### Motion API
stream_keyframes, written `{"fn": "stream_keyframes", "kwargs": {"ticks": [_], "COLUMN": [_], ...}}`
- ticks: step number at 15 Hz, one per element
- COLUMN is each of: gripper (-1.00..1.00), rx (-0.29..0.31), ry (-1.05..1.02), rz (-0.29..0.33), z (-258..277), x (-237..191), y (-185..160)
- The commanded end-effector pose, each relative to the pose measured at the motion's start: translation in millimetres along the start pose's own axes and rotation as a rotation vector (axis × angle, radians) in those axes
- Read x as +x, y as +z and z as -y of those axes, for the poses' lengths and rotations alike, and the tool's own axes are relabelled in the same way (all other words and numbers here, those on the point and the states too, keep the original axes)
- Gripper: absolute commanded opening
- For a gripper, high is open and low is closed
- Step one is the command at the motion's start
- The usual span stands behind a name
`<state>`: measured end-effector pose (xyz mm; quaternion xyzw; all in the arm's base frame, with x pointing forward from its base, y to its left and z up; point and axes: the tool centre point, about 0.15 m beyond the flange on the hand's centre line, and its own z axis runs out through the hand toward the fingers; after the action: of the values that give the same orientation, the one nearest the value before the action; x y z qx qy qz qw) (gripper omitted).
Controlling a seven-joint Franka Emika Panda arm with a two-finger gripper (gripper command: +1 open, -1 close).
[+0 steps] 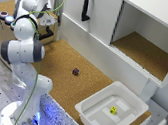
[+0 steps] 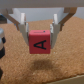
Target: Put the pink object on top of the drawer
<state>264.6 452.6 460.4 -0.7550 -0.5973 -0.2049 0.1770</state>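
showing the exterior view: the white arm (image 1: 23, 49) bends back toward the drawer (image 1: 3, 28), a tan unit with round coloured buttons on top at the exterior view's left. the tool (image 1: 48, 22) hangs over the drawer, its grasp too small to judge here. on the cork surface (image 1: 81, 82) lies a small dark die (image 1: 75, 72), and a white tray (image 1: 111, 111) holds a yellow die (image 1: 113, 110). a white cabinet (image 1: 115, 21) stands behind.

wrist view: the tool (image 2: 39, 31) is clenched on the pink object (image 2: 40, 43), a cube marked with a black letter, held between both fingers (image 2: 24, 29) above the cork, its shadow below.
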Motion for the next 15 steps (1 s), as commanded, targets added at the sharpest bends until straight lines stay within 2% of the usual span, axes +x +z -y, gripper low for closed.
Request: {"fn": "stream_keyframes", "kwargs": {"ticks": [1,7,10,13,15], "gripper": [1.0,1.0,1.0,1.0,1.0], "rx": [0.039,0.051,0.031,0.0,-0.026], "ry": [0.016,-0.046,-0.075,-0.066,-0.071], "rz": [0.054,-0.023,-0.046,-0.021,0.031], "z": [-8.5,8.4,21.4,25.6,31.8], "x": [18.1,23.5,10.4,-20.7,-50.4], "y": [41.1,-17.4,-52.2,-78.9,-88.2]}}
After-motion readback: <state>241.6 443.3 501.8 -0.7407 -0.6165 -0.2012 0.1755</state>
